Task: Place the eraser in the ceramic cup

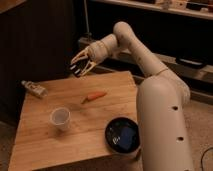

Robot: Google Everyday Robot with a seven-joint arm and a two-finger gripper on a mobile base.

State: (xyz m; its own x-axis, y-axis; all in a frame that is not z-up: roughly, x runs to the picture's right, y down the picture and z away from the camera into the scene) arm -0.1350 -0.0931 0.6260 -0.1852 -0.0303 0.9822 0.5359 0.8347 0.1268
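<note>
Beneath the fingers (82, 59) and spreading away toward the camera lies the wooden counter (45, 147), the widest thing in sight. The fingers hang in the air over its far edge, near the middle of that edge and clear of the wood.

Behind the fingers and off to the right runs the white arm (155, 100). It rises as a thick column at the right of the counter, bends at the top and reaches leftward down to the wrist.

Well below the fingers and to the right, near the counter's front right corner, sits a black round bowl (114, 131) with something blue (128, 137) lying inside it.

Below the fingers and a little to the left stands the ceramic cup (60, 119), white, upright and open-mouthed, well apart from them and from the bowl.

Just below the fingers and slightly right, an orange stick (94, 96) lies flat on the wood, between the cup and the far edge.

Off to the left of the fingers and lower, a small pale bottle-like thing (34, 88) lies on its side near the counter's left edge.

The fingers are clenched and point down and to the left. A small dark block shows at their tips, which looks to be the eraser (77, 70), held above the counter and far from the cup.
</note>
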